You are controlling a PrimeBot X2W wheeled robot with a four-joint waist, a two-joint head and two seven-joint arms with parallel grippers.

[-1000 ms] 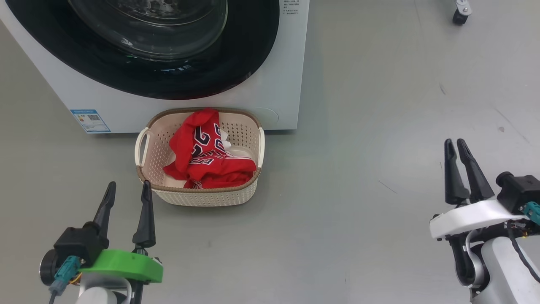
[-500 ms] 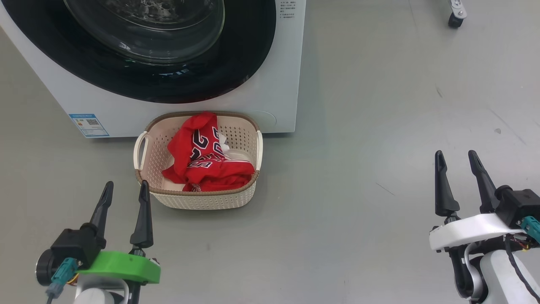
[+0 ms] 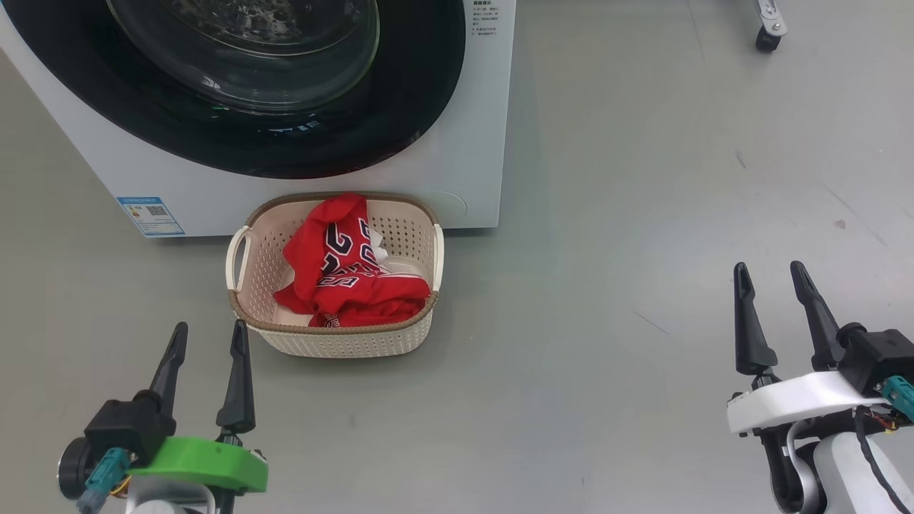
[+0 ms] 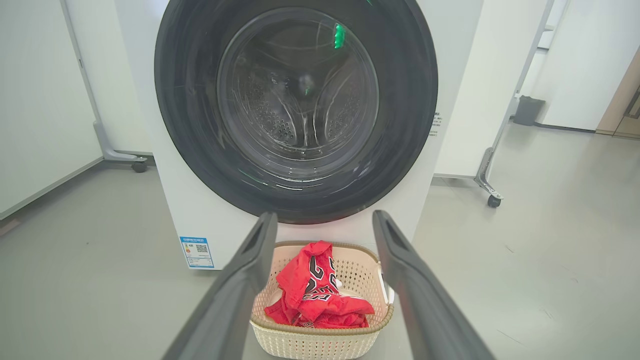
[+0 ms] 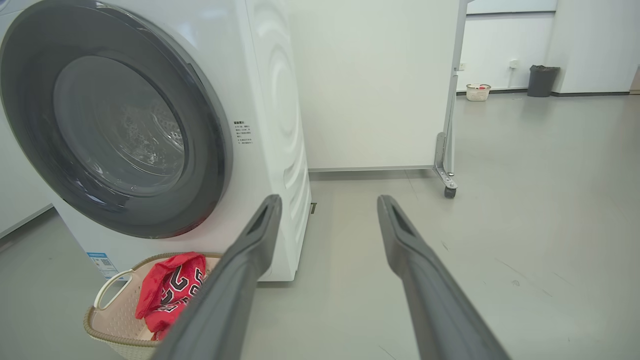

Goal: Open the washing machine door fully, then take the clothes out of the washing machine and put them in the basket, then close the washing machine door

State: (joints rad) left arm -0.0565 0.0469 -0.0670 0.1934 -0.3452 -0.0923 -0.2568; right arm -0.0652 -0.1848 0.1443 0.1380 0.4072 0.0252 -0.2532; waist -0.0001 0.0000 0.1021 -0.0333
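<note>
The round door [image 3: 243,64], glossy black rim around bulging glass, sits shut on the white boxy washing machine [image 3: 471,143]; crumpled red clothes [image 3: 343,278] lie in the perforated cream basket [image 3: 343,344] just before it. I hold the left gripper [image 3: 208,327] near the basket's corner and the right gripper [image 3: 767,268] well aside, both with fingers apart, empty.
</note>
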